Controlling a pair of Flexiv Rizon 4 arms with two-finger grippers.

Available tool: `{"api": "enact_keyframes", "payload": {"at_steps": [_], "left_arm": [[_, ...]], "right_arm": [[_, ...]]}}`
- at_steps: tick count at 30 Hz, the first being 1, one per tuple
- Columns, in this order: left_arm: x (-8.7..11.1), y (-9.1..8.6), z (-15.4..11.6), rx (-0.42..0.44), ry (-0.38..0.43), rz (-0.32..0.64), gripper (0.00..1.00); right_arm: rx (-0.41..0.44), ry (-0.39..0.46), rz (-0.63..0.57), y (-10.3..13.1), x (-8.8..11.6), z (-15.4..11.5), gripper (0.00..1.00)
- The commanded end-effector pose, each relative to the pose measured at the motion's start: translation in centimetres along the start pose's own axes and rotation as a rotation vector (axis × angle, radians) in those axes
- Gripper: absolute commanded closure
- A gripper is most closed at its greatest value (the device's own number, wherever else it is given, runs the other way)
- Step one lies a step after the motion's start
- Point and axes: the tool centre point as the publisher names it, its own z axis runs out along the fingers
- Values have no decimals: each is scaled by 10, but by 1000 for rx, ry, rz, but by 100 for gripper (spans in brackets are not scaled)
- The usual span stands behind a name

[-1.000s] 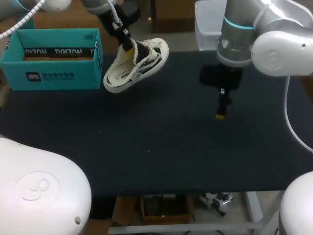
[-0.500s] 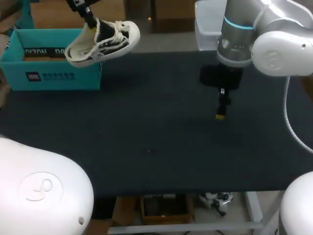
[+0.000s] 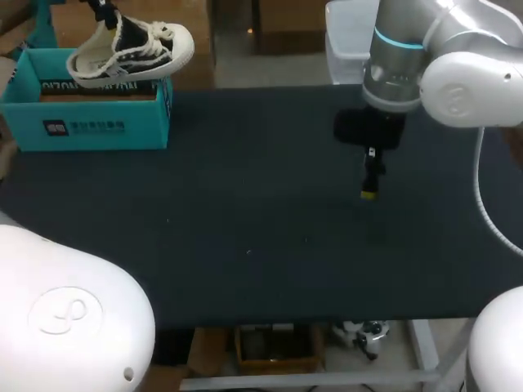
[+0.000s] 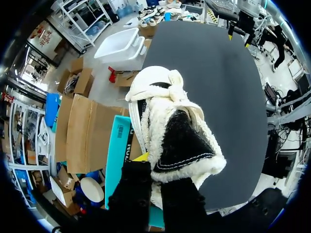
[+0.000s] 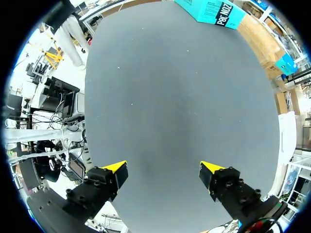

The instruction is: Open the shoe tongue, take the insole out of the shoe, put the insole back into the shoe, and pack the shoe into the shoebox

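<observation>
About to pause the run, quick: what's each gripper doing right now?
Left gripper: shut on the shoe, above the shoebox.
Right gripper: open, holding nothing, above the table.

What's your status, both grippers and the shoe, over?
Left gripper shut on shoe, held above shoebox. Right gripper open, empty, over table. Nothing blocking the box.

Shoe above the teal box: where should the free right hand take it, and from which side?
Probably the toe of the shoe, approached from the middle of the table: the toe points that way, uncovered, with the sole roughly level, while the left hand holds the heel end.
</observation>
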Motion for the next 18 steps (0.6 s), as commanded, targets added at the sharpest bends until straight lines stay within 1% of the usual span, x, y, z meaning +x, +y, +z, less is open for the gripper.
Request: {"api": "enact_keyframes", "payload": {"at_steps": [1,2,3,4,5,8,9,11,12,14,15,16,18], "left_arm": [[-27,14,10,16,106,5,100],[-33,22,16,10,106,1,100],[-35,26,17,8,107,0,100],[-39,34,20,7,108,-2,100],[-35,40,25,10,111,-3,100],[-36,57,30,19,117,3,100],[-36,59,30,19,116,3,100],[-40,75,37,9,104,-11,100],[-40,78,39,6,103,-16,100],[-47,90,46,-1,106,-31,100],[-47,91,47,0,108,-32,100],[-52,96,51,4,125,-36,100],[-58,99,62,5,144,-46,100]], "right_arm": [[1,-1,1,-1,1,-1,0],[1,-1,1,-1,1,-1,0],[1,-1,1,-1,1,-1,0],[1,-1,1,-1,1,-1,0],[1,-1,1,-1,1,-1,0],[1,-1,1,-1,1,-1,0],[1,-1,1,-1,1,-1,0],[1,-1,1,-1,1,-1,0],[1,-1,1,-1,1,-1,0],[1,-1,1,-1,1,-1,0],[1,-1,1,-1,1,-1,0],[1,-1,1,-1,1,-1,0],[1,-1,1,-1,1,-1,0]]}}
